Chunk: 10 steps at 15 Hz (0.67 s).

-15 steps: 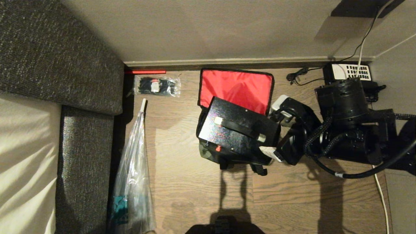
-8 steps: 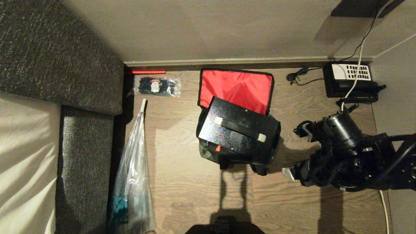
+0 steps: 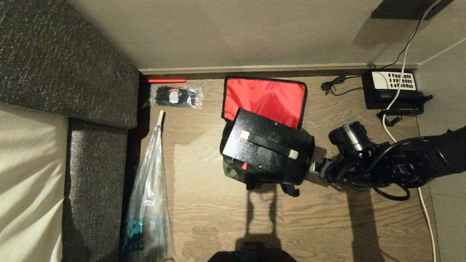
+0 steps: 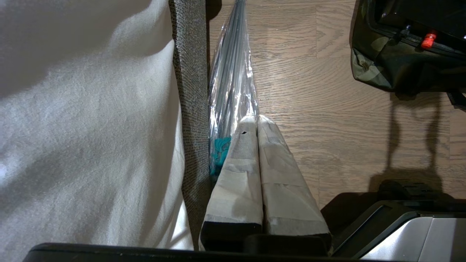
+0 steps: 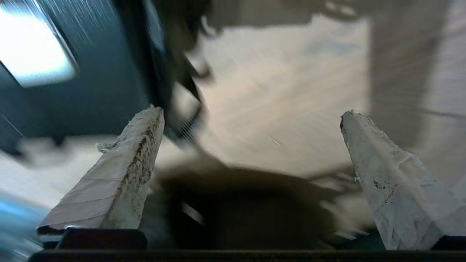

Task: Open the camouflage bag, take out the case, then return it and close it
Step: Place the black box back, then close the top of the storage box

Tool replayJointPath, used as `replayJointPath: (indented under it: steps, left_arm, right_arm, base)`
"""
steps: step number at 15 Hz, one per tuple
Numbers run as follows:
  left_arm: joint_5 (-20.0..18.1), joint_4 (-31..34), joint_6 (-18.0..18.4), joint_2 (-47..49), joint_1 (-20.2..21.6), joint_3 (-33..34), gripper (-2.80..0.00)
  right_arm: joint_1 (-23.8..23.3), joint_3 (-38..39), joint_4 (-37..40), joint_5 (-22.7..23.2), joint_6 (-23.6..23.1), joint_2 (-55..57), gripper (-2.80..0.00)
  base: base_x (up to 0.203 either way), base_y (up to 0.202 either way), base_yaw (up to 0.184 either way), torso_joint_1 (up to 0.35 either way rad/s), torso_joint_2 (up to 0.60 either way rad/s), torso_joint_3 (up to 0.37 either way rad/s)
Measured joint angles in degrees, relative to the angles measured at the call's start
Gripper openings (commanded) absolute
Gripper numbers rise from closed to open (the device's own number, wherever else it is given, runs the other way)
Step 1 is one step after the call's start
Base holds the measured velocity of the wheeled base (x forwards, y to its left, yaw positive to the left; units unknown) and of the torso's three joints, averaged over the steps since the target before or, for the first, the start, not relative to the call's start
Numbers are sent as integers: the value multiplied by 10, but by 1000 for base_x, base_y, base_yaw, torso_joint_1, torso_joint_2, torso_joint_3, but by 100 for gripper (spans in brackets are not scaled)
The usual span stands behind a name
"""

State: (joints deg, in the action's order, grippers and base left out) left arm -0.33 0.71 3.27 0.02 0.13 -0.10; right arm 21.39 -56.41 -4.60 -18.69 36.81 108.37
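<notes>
Case (image 3: 267, 151) half-seated in open camouflage bag (image 3: 264, 95); my right gripper (image 5: 251, 120) released beside it, next push case down.

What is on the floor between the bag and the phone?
Only bare wooden floor lies between the camouflage bag and the desk telephone; a black cable curls beside the phone, as the head view shows.

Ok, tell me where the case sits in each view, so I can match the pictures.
Head view: the case sits mid-frame in the open camouflage bag, under the raised red lining.
Left wrist view: only its corner with the red button shows, at the top right edge.
Right wrist view: too blurred to pick it out.
Shared landmark: the red button, seen in the head and left wrist views.
</notes>
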Motion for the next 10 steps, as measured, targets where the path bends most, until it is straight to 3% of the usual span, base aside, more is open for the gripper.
replayJointPath:
  steps: [10]
  left_arm:
    - [0, 0, 0, 0, 0, 0, -280]
  right_arm:
    - [-18, -41, -27, 2, -9, 64, 0]
  base:
    - [0, 0, 0, 0, 0, 0]
